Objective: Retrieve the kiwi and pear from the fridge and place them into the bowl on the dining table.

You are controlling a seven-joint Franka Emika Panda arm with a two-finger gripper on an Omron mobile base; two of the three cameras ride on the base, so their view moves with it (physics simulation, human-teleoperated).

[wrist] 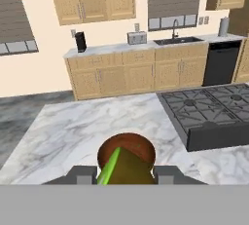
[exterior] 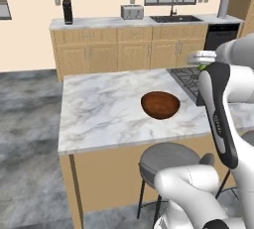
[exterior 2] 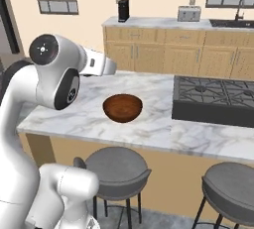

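Jaws grip a green-brown fruit short of the empty reddish-brown round wooden bowl on the marble dining table; nothing delivered yet.

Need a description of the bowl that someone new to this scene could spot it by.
Find the marble-topped dining table in the kitchen's middle, with grey stools tucked under its near edge. The bowl sits left of the black cooktop: round, shallow, reddish-brown, the sole loose item on the marble.

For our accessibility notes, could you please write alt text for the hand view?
The gripper holds a green-brown fruit high up, short of the reddish-brown bowl on the marble dining table. A black cooktop sits at right, with wood cabinets and a sink behind.
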